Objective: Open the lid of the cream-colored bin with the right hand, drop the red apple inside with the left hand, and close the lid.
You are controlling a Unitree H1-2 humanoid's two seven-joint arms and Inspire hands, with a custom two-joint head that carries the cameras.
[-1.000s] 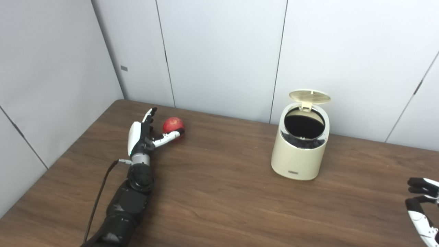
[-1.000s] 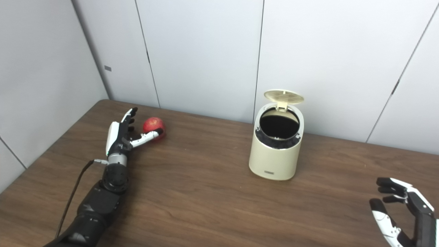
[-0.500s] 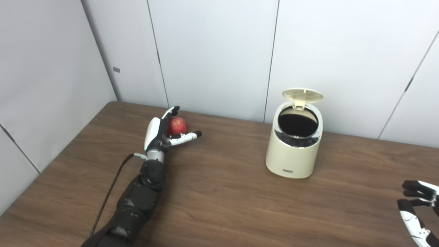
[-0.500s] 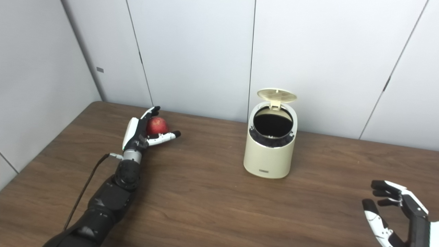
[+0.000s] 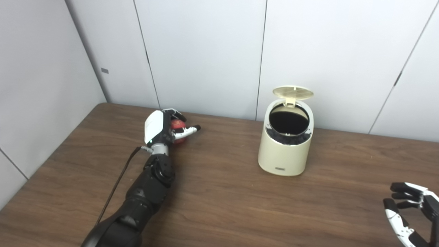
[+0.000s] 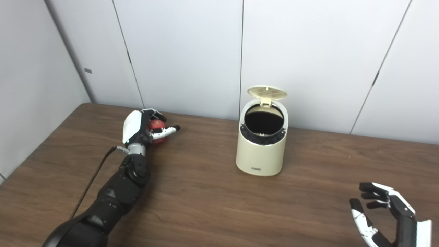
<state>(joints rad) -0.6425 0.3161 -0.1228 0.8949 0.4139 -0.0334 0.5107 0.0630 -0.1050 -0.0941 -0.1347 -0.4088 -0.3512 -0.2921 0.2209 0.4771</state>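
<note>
The cream-colored bin [image 5: 285, 145] stands on the brown table [image 5: 223, 192] with its round lid [image 5: 292, 92] tipped up at the back and the dark inside showing. At the far left lies the red apple [image 5: 176, 125], mostly covered by my left hand [image 5: 161, 128], whose fingers curl over it while the thumb sticks out to the right. The apple still rests on the table. My right hand [image 6: 384, 211] hovers low at the bottom right corner, open, fingers spread, holding nothing, well away from the bin.
Grey wall panels close off the table at the back and on the left. A black cable [image 5: 116, 185] trails along my left forearm.
My left hand has gone from beside the apple to over it, and its fingers have curled down around it. The camera has turned right, shifting the whole picture. The right hand has barely moved.
</note>
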